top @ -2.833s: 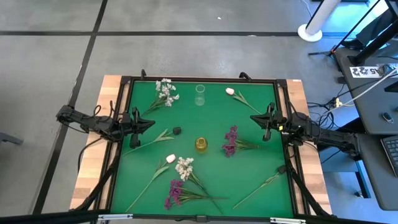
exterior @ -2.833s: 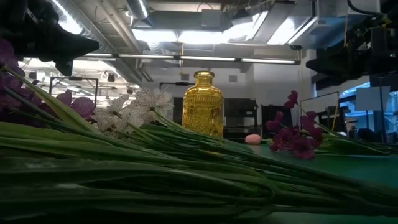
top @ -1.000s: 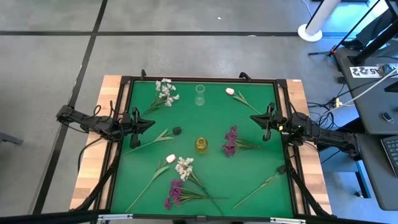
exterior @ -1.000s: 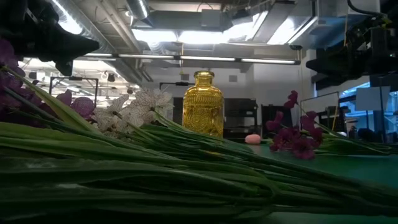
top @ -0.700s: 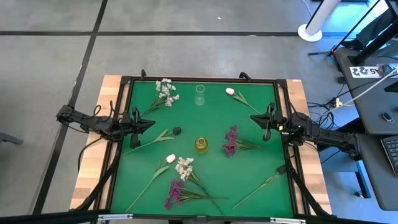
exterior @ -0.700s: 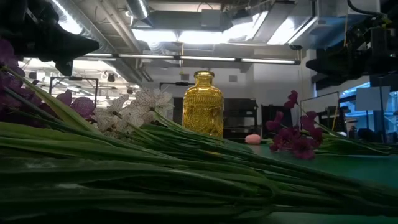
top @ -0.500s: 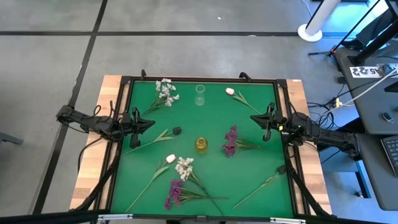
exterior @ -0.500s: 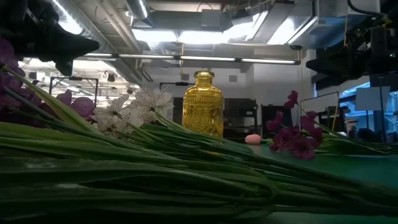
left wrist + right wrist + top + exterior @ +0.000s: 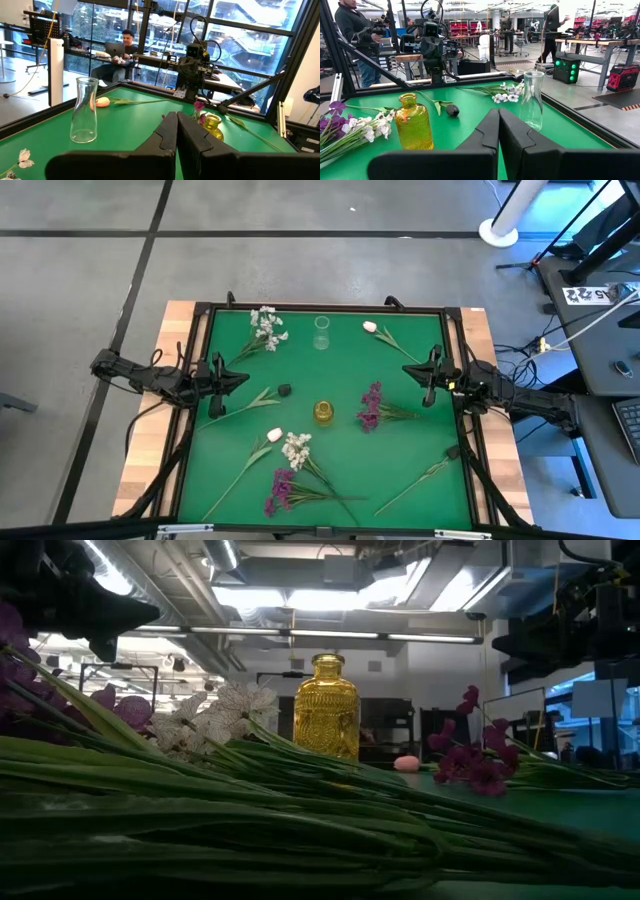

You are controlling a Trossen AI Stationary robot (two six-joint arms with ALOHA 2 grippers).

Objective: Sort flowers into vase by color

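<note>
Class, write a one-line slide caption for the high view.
Flower sprigs lie scattered on the green table around a yellow vase and a clear vase.

The bench (image 9: 150, 470) has pale wooden edges and a green top inside a black frame. It stands on a grey concrete floor (image 9: 80, 270) crossed by dark lines. A white post base (image 9: 497, 230) and a dark desk (image 9: 600, 330) with cables sit off to one side. Overhead run ducts and bright ceiling lights (image 9: 300, 595). Tall windows (image 9: 240, 30) look out on a glazed building, with a person at a laptop (image 9: 122, 45) in front of them. Across the workshop are red cabinets (image 9: 465, 25), a red case (image 9: 625, 77) and another person (image 9: 355, 30).
</note>
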